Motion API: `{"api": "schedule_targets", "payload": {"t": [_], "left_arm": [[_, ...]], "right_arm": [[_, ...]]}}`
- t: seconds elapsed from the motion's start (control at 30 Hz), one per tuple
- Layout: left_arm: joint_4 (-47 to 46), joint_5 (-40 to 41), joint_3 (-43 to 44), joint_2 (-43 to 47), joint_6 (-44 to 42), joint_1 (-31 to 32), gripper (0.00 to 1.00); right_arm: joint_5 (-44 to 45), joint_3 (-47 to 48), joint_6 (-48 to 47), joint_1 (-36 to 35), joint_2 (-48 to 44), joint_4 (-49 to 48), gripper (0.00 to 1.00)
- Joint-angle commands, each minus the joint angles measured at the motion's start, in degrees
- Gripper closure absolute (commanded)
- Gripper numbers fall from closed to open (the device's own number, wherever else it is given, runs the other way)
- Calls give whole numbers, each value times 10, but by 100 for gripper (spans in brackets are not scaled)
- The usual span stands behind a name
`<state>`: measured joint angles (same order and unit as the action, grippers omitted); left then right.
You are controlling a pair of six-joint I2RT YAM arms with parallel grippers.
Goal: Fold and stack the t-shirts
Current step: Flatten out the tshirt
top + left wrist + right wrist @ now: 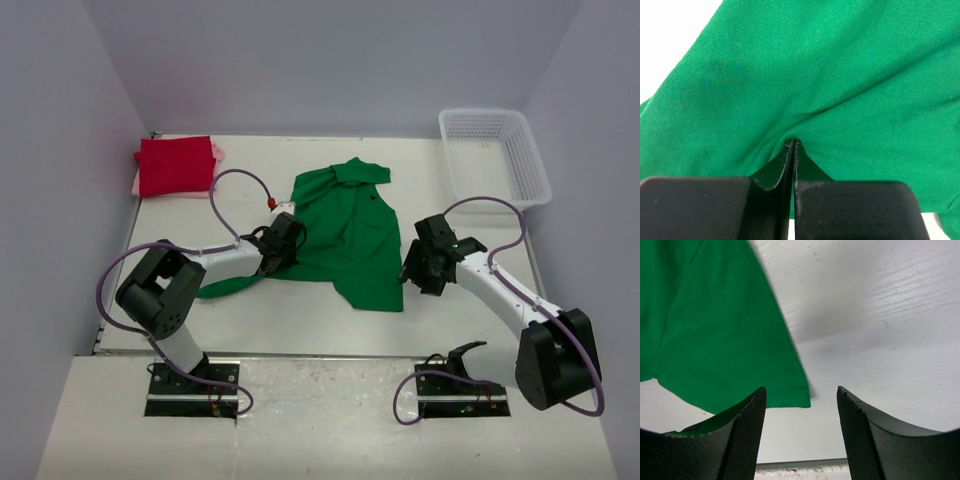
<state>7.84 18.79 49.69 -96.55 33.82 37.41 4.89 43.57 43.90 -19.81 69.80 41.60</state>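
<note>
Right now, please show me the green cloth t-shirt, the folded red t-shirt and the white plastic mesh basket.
Green cloth t-shirt [350, 235], top view, middle of its body.
Folded red t-shirt [175, 165], top view, its centre.
White plastic mesh basket [527, 155], top view, right wall.

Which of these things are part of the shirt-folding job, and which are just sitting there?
Part of the job:
green t-shirt, spread out in the middle, pinched by the left gripper
red t-shirt, folded, lying on the pink t-shirt, far left corner
right gripper, open at the green shirt's edge

Just lying about:
white mesh basket, far right corner
</note>
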Motion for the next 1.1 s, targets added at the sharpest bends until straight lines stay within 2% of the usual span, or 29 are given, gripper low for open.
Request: {"api": "schedule_targets", "payload": {"t": [0.0,0.33,0.7,1.07], "left_arm": [[3,-5,-12,12,-5,-5,100],[-3,-25,-4,14,-19,-5,100],[-5,-35,-20,51,-25,-5,100],[-8,-36,-34,68,-31,-5,100]], "right_arm": [[-30,-3,0,-2,21,-34,41],[-20,-37,67,-80,46,-54,45],[-12,-89,102,-82,35,-65,46],[-20,-92,119,-84,49,-93,53]]}}
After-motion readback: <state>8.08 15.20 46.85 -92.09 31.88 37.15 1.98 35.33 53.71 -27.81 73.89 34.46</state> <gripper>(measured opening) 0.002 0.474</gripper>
